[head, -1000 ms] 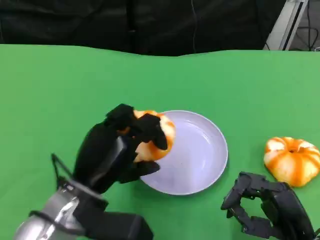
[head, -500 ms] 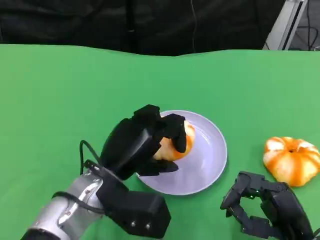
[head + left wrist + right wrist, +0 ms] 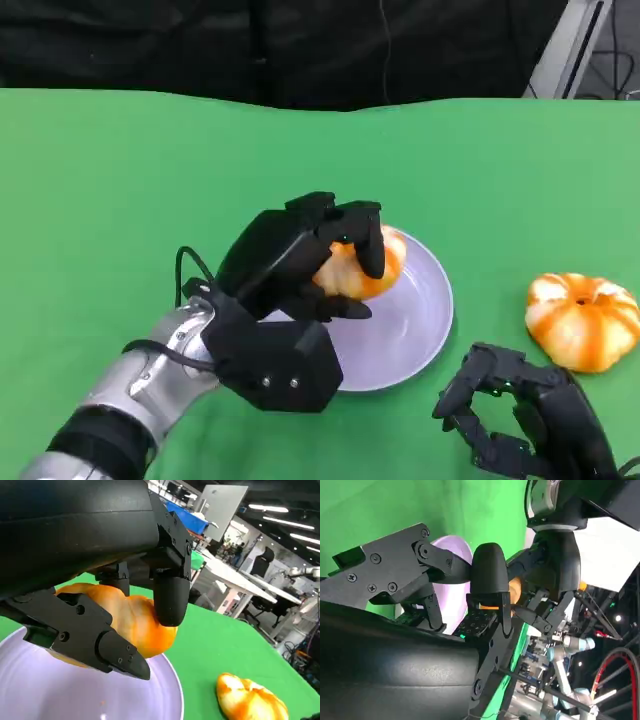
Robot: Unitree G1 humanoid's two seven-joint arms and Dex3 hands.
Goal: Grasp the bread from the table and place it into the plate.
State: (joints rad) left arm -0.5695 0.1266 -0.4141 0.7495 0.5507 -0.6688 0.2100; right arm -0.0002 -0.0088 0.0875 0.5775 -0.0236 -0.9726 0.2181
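Bread (image 3: pixel 362 268) sits wrapped in my left hand (image 3: pixel 300 262), fingers curled over and under it, above the plate (image 3: pixel 415 320). Letting go from this height, I reckon it could roll off the rim. My right hand (image 3: pixel 520 415) hovers over the table, fingers loosely apart, holding nothing, near another bread (image 3: pixel 584 320).

Glossy smooth plate (image 3: pixel 425 315), matt green tablecloth (image 3: pixel 120 190), shiny-crusted bread (image 3: pixel 352 272)

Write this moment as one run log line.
left hand: holds bread over plate | right hand: holds nothing | second bread: on table, beside plate
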